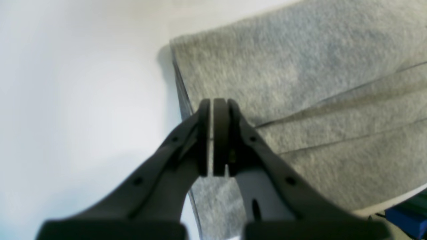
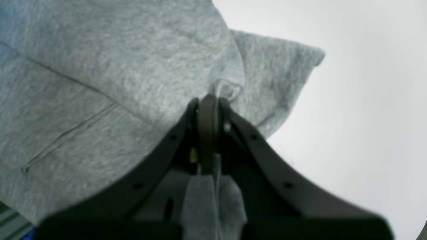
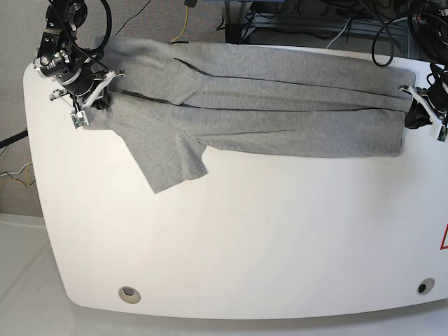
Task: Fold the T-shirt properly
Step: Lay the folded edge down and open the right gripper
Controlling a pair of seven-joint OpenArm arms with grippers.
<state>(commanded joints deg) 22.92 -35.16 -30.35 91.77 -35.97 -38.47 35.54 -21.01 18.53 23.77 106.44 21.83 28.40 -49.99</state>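
across the table (image 3: 231, 238) both pincers pinch the t-shirt (image 3: 280, 115) ends.

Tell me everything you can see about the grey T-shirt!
The T-shirt is soft-looking speckled grey cloth, plain on the side that shows. It lies stretched sideways along the far part of the white table, folded lengthwise into a long band with creases running along it. One short sleeve sticks out toward the front. The right claw pinches one end, with cloth bunched between its fingers, and the left claw is shut on the edge at the other end.
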